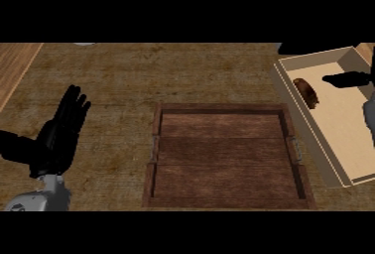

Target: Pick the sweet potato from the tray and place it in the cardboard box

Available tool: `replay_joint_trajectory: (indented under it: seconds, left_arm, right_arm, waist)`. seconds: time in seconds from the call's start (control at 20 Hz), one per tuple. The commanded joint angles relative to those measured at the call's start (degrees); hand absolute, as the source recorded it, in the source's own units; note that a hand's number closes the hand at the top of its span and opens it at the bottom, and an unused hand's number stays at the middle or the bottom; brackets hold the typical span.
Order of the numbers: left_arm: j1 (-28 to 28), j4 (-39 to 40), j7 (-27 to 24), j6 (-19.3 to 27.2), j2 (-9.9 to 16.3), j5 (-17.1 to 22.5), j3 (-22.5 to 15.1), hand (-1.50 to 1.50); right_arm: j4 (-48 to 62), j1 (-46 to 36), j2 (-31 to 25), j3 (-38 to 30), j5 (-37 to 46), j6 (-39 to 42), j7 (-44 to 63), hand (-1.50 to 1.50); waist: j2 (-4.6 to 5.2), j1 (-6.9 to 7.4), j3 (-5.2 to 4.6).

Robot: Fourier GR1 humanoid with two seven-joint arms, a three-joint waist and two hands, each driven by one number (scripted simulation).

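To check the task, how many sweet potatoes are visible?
1. The sweet potato lies inside the cardboard box, near its left wall. None shows on the tray.

The left robot hand (57, 136) is matte black with long slender fingers, joined to a smooth light-grey cylindrical forearm (45, 197). The right robot hand (351, 78) shows black too, above a grey forearm sliver (369, 116).

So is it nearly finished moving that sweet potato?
Nearly. The sweet potato already lies inside the cardboard box, and the wooden tray holds nothing. The right hand hovers over the box with nothing in it. The left hand rests open at the left. Only pulling the right arm back seems left.
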Motion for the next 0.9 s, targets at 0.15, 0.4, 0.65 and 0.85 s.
replay_joint_trajectory:
  seconds: [0.15,0.4,0.65,0.85]
  left_arm:
    - [-0.7,-1.3,1.5,1.6,0.2,-0.9,0.5,0.0]
    - [2.7,-0.9,0.0,-0.6,-0.1,0.6,0.4,0.0]
    - [-0.6,-0.5,1.6,0.3,0.7,0.1,1.4,0.0]
    - [-0.8,-1.3,1.6,1.0,-0.5,-1.1,-0.1,0.0]
  right_arm:
    - [-4.6,-2.3,1.7,-11.4,-18.0,4.2,-3.8,-1.5]
    - [-5.6,0.4,3.7,-18.8,-29.0,6.5,-6.0,-1.5]
    - [-8.7,6.5,1.1,-23.2,-36.2,10.2,-9.4,-1.5]
    - [-8.3,7.9,-2.0,-23.8,-39.8,10.8,-10.3,-1.5]
  waist:
    - [-0.63,-1.4,-0.01]
    - [-0.38,-1.06,-0.05]
    - [-0.24,-1.01,-0.07]
    - [-0.21,-0.58,-0.09]
